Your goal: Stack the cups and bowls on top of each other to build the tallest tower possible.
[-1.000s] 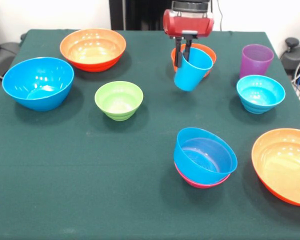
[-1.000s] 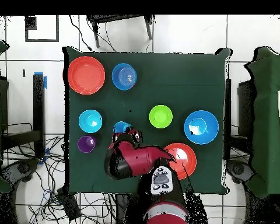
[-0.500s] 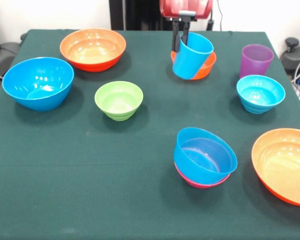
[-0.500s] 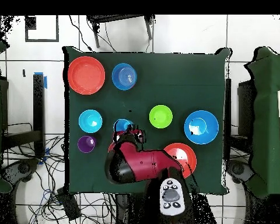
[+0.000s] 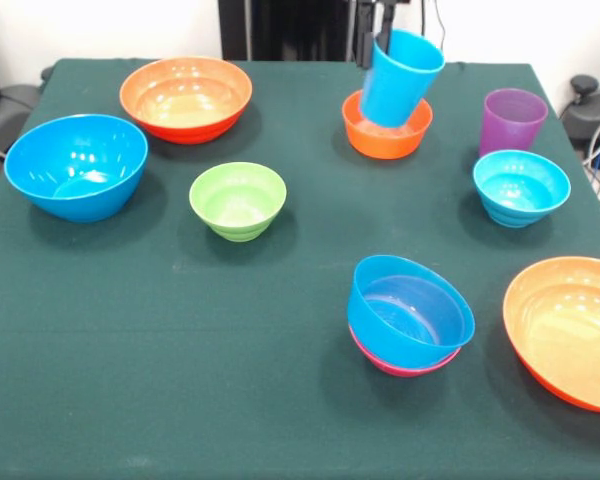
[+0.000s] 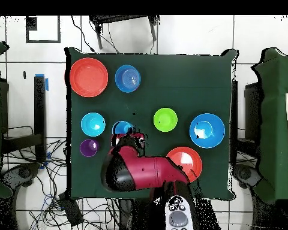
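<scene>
Up in the air, the light blue cup (image 5: 400,78) hangs tilted over the small orange bowl (image 5: 386,127) at the far side of the table (image 5: 180,380). The gripper (image 5: 384,22) pinches the cup's rim, with one finger (image 5: 389,14) inside the cup and its other finger outside it, closed tight on the wall. Only the finger tips show at the top edge from the front; from above, the red arm (image 6: 140,171) covers most of the cup.

Near the front sits the tower (image 5: 408,316): a blue bowl tipped inside a pink bowl. It is well apart from the lifted cup. The purple cup (image 5: 511,120) stands upright just behind the cyan bowl (image 5: 520,187). The green bowl (image 5: 238,200), a big blue bowl (image 5: 76,165) and two wide orange bowls (image 5: 186,97) (image 5: 570,328) sit spread around.
</scene>
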Robot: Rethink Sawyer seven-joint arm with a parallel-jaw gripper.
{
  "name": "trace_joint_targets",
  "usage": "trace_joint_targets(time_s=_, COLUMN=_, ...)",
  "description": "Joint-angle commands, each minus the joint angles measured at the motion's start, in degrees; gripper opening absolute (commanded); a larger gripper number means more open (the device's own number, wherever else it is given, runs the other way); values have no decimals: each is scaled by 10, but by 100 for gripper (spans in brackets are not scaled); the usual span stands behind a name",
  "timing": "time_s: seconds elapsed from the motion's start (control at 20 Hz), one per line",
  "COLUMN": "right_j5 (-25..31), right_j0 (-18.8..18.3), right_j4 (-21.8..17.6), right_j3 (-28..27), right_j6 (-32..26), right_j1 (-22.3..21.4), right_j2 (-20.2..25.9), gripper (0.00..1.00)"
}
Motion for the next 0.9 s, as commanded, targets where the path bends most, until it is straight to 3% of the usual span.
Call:
trace_joint_targets(time_s=0.05, right_j5=162, right_j0=3, right_j4=60, right_j3=31, right_j6=60, right_j1=-50, right_j2=75, gripper=0)
trace_joint_targets(time_s=0.45, right_j5=179, right_j0=-4, right_j4=84, right_j3=43, right_j6=53, right_j1=-70, right_j2=90, gripper=0)
trace_joint_targets(time_s=0.9, right_j5=169, right_j0=-13, right_j4=68, right_j3=10, right_j6=37, right_j1=-4, right_j2=84, gripper=0)
